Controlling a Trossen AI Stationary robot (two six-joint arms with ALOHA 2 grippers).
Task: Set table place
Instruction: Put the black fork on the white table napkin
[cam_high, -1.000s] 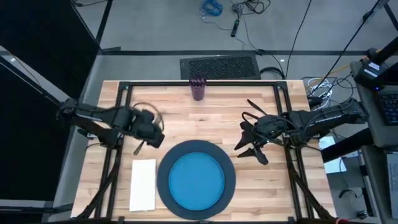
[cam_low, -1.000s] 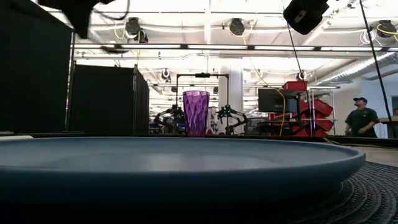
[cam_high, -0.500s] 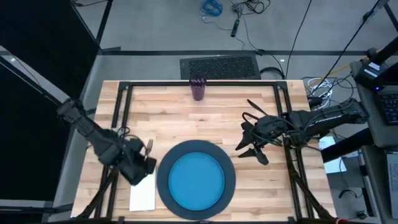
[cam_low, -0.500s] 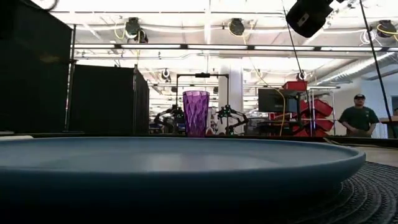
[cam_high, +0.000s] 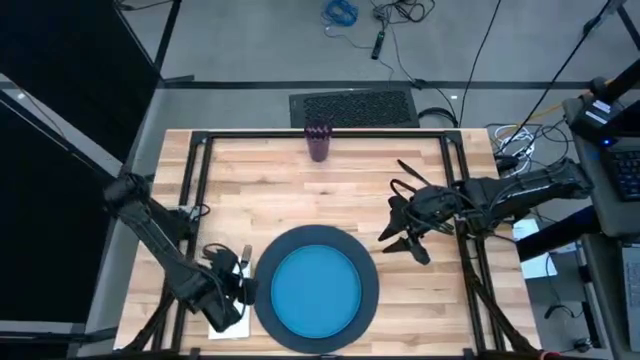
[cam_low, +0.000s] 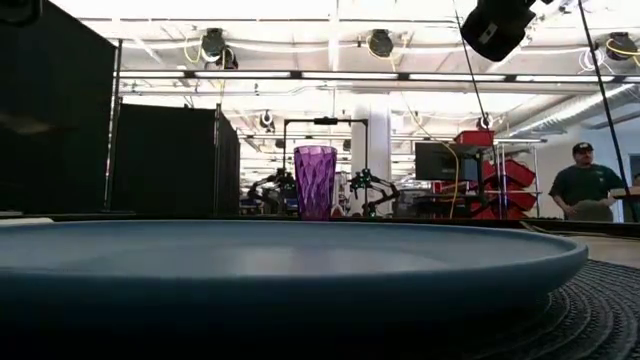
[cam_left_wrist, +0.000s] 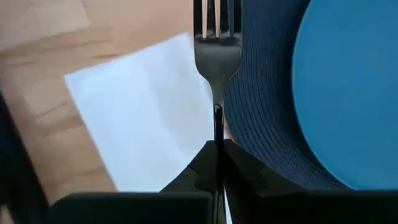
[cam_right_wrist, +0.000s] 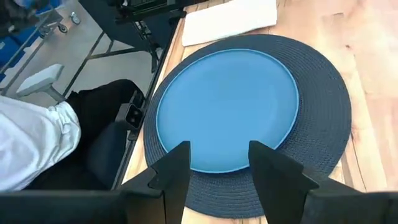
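Observation:
A blue plate (cam_high: 318, 293) sits on a dark grey round charger (cam_high: 371, 290) at the table's near middle. A white napkin (cam_left_wrist: 143, 118) lies flat on the wood to the charger's left, largely hidden in the high view under my left gripper (cam_high: 230, 282). That gripper is shut on a metal fork (cam_left_wrist: 217, 50), whose tines point toward the far edge. A purple cup (cam_high: 318, 140) stands upright at the far edge. My right gripper (cam_high: 405, 248) hangs open above the wood, right of the charger, with nothing between its fingers. My left gripper pinches the fork's thin handle (cam_left_wrist: 217, 132) between its two fingers. The fingers lie along the fork, which sticks out past them toward the far edge. The fork's head is over the napkin's edge beside the charger; whether it touches the cloth I cannot tell.
Black frame rails (cam_high: 195, 180) run across the tabletop on the left and right. A dark mat (cam_high: 352, 108) lies beyond the far edge. Bare wood (cam_high: 330, 195) stretches between cup and charger. A person (cam_low: 578, 185) stands in the room beyond the table.
My left gripper has carried the fork toward the near edge, from the wood far-left of the charger to above the napkin, and has turned so that the tines point toward the far edge. It has stayed shut on the fork.

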